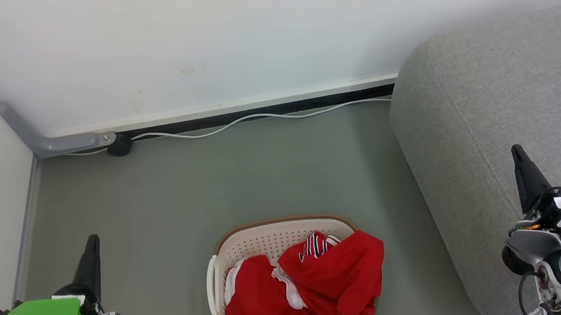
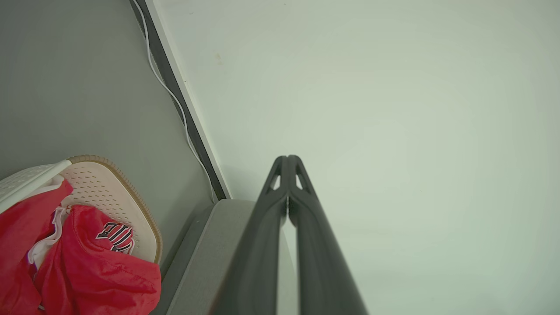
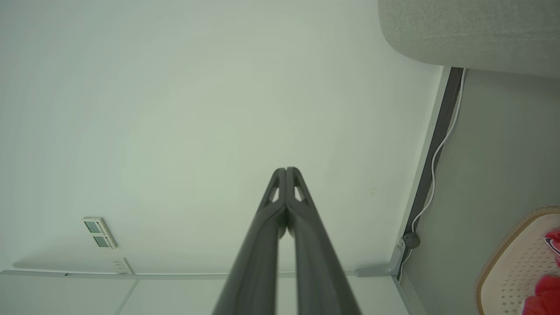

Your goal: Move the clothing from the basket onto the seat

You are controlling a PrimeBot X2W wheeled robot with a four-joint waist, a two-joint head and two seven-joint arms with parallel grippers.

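The cream perforated basket (image 1: pixel 262 240) with a brown rim stands on the grey floor at the bottom centre of the head view. Red clothing (image 1: pixel 317 289) with white trim and a striped collar fills it and drapes over its right rim; it also shows in the left wrist view, clothing (image 2: pixel 87 271) in the basket (image 2: pixel 109 188). The light-grey seat (image 1: pixel 499 108) rises at the right. My left gripper (image 1: pixel 93 239) is shut and empty, left of the basket. My right gripper (image 1: pixel 515 149) is shut and empty in front of the seat. Both point at the wall.
A white wall with a dark skirting strip runs behind. A white cable (image 1: pixel 257 118) lies along it to a black plug (image 1: pixel 119 147) and a grey conduit (image 1: pixel 51 143). A side wall closes the left. Open grey floor (image 1: pixel 221 178) lies beyond the basket.
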